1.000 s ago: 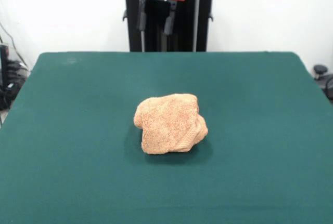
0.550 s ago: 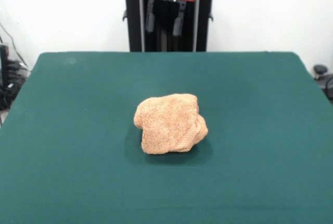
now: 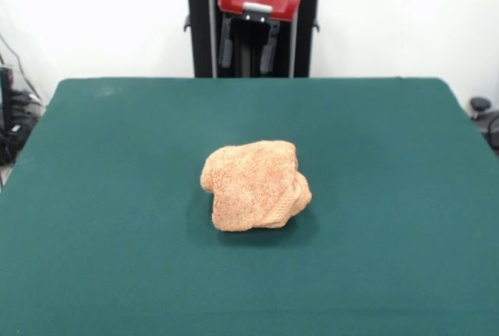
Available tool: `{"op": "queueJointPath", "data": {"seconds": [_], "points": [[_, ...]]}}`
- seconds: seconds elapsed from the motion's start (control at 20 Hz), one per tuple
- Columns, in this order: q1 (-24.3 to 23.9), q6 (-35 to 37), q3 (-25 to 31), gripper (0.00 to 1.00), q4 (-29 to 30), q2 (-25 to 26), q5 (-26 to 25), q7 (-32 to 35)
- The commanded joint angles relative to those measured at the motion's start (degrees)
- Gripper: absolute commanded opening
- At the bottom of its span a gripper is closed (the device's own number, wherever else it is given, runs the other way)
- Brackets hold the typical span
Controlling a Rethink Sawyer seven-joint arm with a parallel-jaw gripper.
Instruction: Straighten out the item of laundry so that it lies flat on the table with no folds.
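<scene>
The item of laundry is a light orange-tan terry towel, bunched into a thick crumpled lump near the middle of the dark green table. Folds wrap over its top and right side. My gripper hangs from the red arm head at the top centre, above the table's far edge and well away from the towel. Its two dark fingers stand apart with nothing between them.
Cables and dark equipment sit off the table at the left edge. A dark round object shows beyond the right edge. A white wall stands behind.
The gripper has shifted right and come down a little at the top of the picture. The towel has not moved.
</scene>
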Motion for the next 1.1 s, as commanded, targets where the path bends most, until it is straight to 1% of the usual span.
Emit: {"op": "queueJointPath", "data": {"seconds": [0.05,0.25,0.45,0.6,0.8,1.1], "points": [[-0.02,2.02,4.33,1.0,-3.93,5.53,-1.16,6.69],[0.64,0.18,3.22,1.0,-5.15,7.84,-1.08,7.28],[1.03,-2.13,2.75,1.0,-5.77,9.03,-0.79,8.32],[1.42,-3.36,2.79,1.0,-6.0,7.58,0.09,9.52],[2.02,-7.67,2.5,1.0,-7.35,9.41,2.2,12.01],[1.51,-12.13,3.22,1.0,-7.84,9.92,2.69,13.05]]}}
